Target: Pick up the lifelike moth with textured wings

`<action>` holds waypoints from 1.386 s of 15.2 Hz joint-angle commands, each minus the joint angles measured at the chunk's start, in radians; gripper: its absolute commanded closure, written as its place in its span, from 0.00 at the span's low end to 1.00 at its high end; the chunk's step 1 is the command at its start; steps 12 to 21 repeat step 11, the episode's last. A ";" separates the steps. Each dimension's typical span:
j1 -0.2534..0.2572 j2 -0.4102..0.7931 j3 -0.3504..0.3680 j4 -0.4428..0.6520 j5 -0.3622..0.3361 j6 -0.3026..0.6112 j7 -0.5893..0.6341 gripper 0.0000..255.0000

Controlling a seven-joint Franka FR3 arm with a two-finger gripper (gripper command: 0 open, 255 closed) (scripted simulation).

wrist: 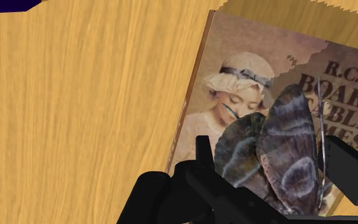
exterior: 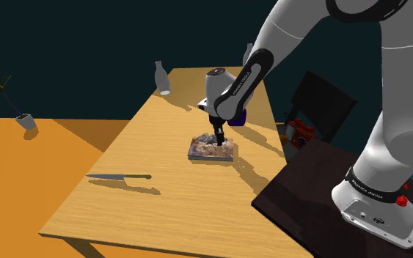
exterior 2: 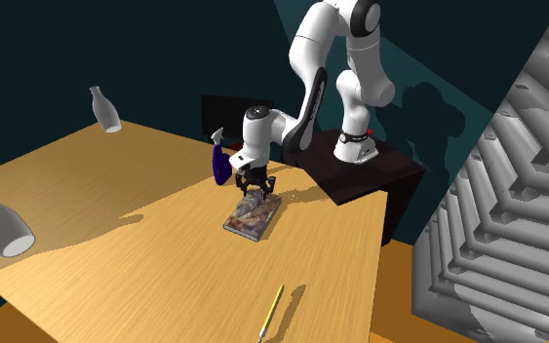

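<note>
Gripper (wrist: 269,147) fingers half open, clasping moth (wrist: 292,137), book (wrist: 234,70) underneath

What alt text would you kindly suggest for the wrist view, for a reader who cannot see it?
A grey-brown moth with patterned wings sits right at the black pincer, on a book whose cover shows a woman in a bonnet. The book lies on a wooden table.

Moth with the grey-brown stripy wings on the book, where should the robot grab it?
Probably from straight above, pinching the grey-brown patterned moth across both wings near where they meet. It rests on the flat illustrated book on the wooden table, so nothing fits underneath.
</note>
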 commanded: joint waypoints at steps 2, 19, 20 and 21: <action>-0.004 -0.037 0.005 -0.003 0.007 -0.034 -0.008 1.00; -0.009 -0.118 0.013 -0.001 0.024 -0.117 -0.024 1.00; -0.009 -0.118 0.013 -0.001 0.024 -0.117 -0.024 1.00; -0.009 -0.118 0.013 -0.001 0.024 -0.117 -0.024 1.00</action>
